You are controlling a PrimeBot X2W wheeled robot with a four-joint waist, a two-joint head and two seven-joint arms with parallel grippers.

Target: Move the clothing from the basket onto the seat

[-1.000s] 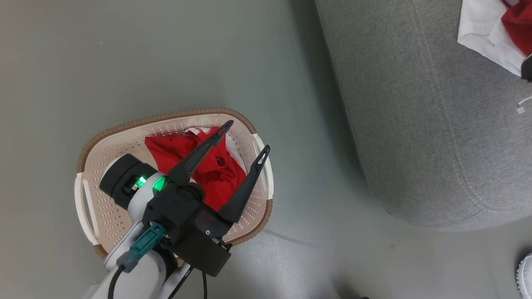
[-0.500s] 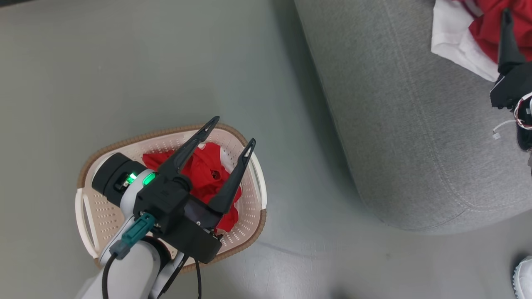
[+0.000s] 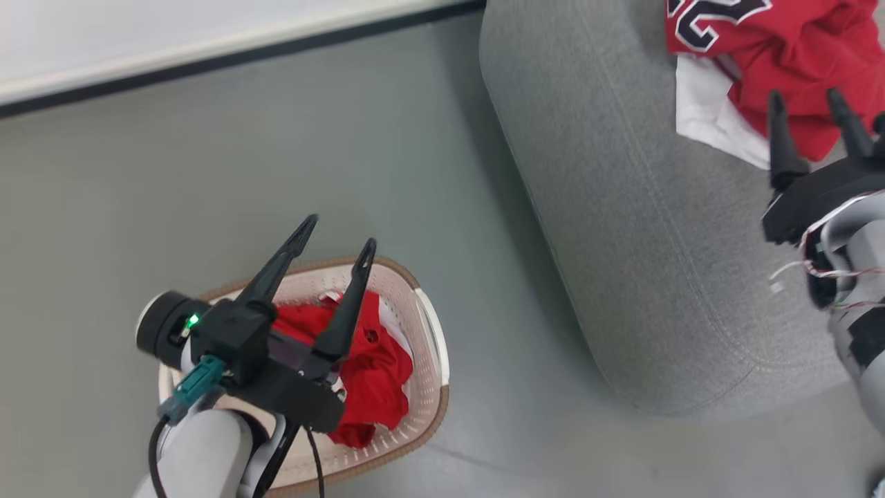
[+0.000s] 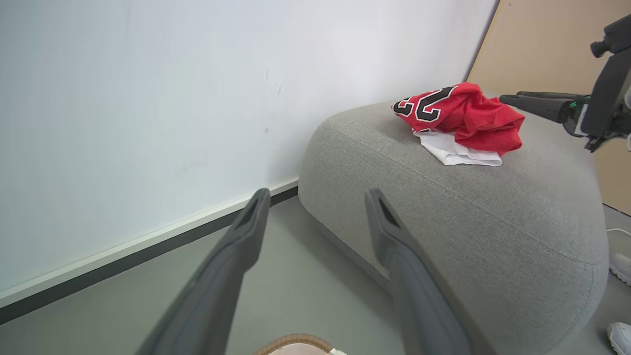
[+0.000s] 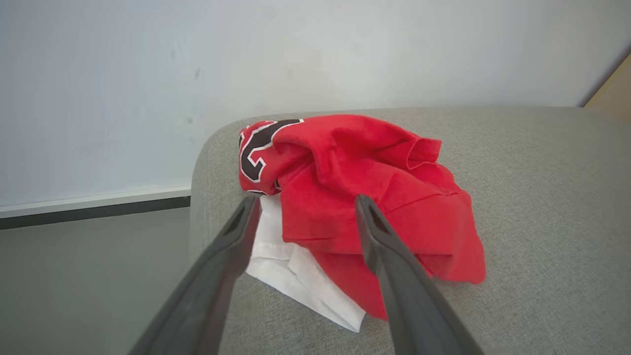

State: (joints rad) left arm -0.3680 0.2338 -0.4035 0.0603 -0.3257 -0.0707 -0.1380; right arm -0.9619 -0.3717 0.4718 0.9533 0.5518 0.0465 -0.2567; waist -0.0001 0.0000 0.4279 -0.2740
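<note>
Above basket [image 3: 423, 373], left claw [image 3: 340, 232] agape, empty

Pale forearm [image 3: 200, 449], teal connector [image 3: 193, 391], green light [image 3: 191, 321]; black left end effector [image 3: 340, 232].

The left gripper [image 3: 340, 231] and its arm [image 3: 200, 449] cover much of the basket [image 3: 423, 387] and part of the red garment [image 3: 373, 373] in it. The jersey [image 3: 781, 41] and the seat [image 3: 622, 207] run off the head view's top edge. A shoe [image 4: 621, 337] is cut off at the left wrist view's right edge.
</note>
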